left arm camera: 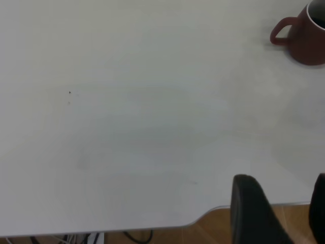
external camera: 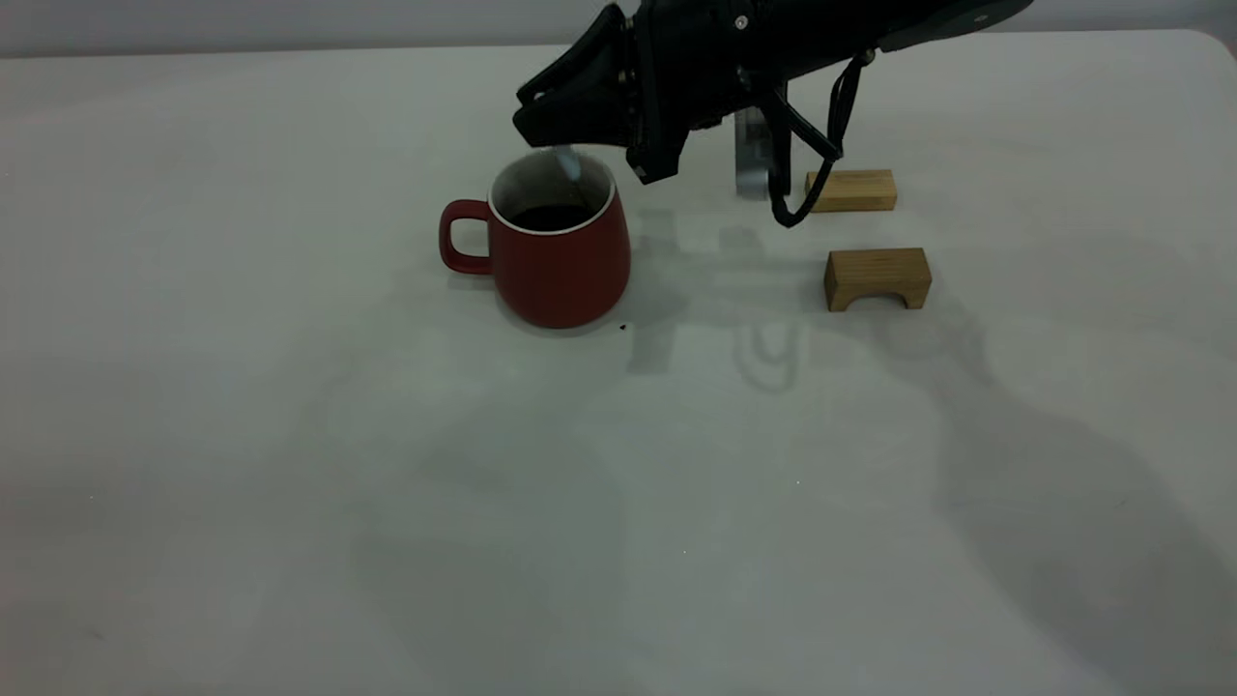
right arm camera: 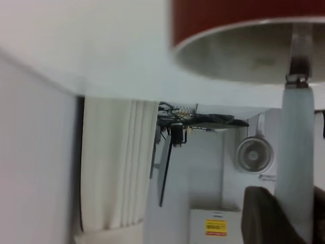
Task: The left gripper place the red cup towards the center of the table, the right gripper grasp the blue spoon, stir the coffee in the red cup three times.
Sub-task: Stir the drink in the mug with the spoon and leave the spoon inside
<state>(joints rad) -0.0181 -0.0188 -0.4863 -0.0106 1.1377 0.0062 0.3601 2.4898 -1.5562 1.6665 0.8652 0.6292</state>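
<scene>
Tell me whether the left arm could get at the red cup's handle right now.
Probably yes. The handle faces the left side, with only bare table between it and the left gripper, parked at the table's edge. The right gripper holds the blue spoon above the red cup, so approach low.

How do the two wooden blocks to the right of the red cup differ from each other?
The nearer wooden block has an arched cutout underneath, like a small bridge; the farther wooden block shows none. The nearer one is in full view; the farther one's left end is crossed by the right arm's cable. Both are tan and rest on the table, apart from the red cup.
</scene>
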